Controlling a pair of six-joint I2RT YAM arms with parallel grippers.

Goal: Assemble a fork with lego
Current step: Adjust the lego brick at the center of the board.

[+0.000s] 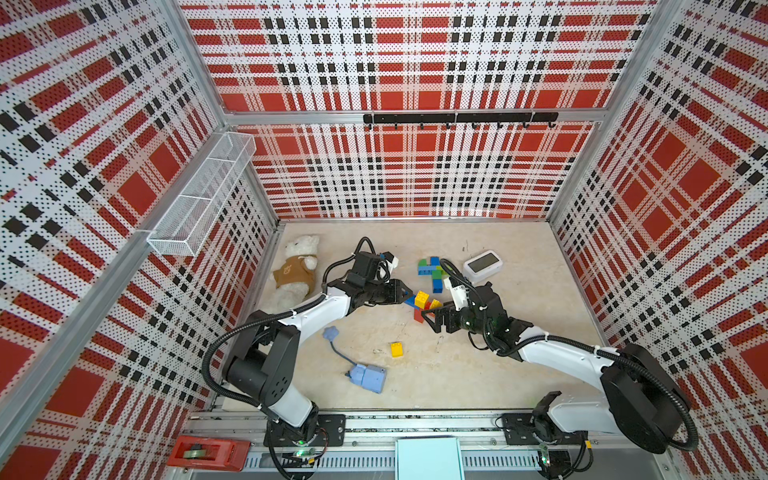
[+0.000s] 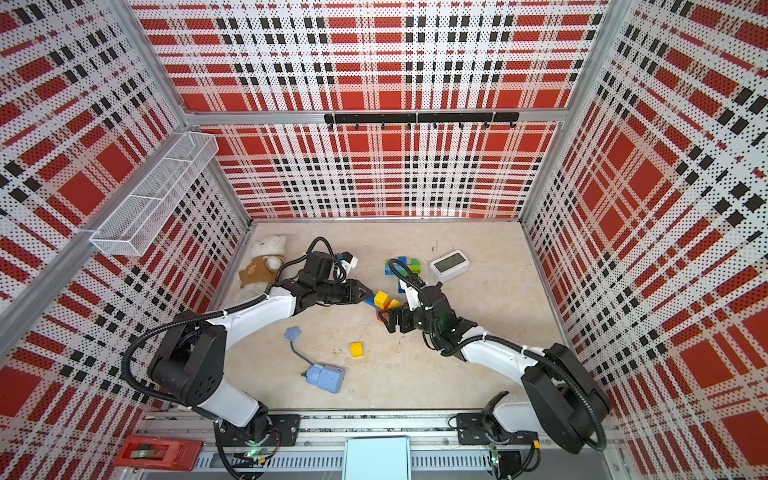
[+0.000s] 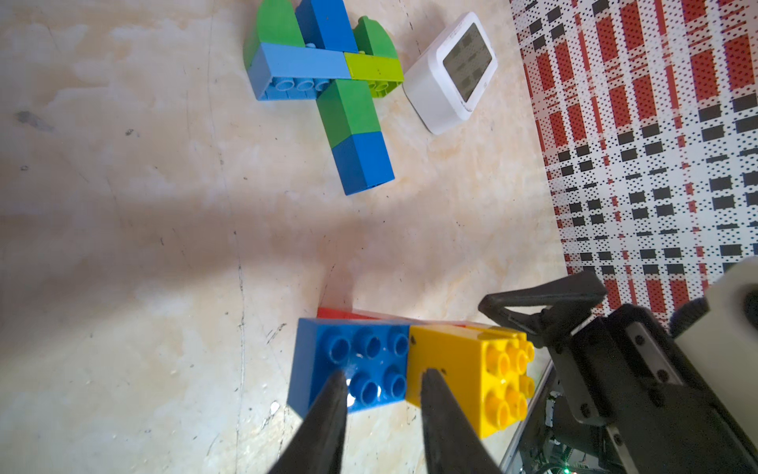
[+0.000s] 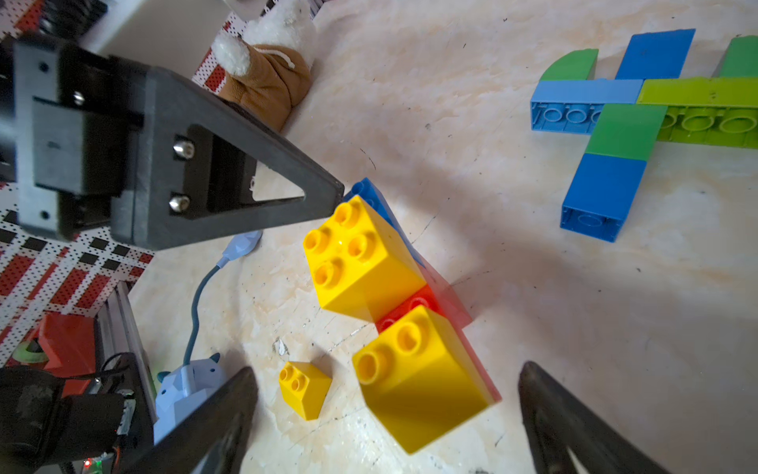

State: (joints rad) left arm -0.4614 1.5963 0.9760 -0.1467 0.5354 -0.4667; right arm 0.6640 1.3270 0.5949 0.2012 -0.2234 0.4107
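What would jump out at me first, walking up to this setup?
The robot's left gripper and right gripper nearly meet in the middle at a bright clump of yellow, red and blue bricks. Behind it lies a blue-and-green brick cross beside a white screen gadget, with a teddy bear in the far left corner. Loud red plaid walls enclose everything.

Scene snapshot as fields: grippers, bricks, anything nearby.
left gripper: jaws narrow, tips at blue brick; grip unclear
right gripper: open, jaws either side of yellow two-stud brick
cluster: those two plus yellow four-stud brick, against red brick
built piece: blue-green cross, apart, beside white display unit
loose: small yellow brick
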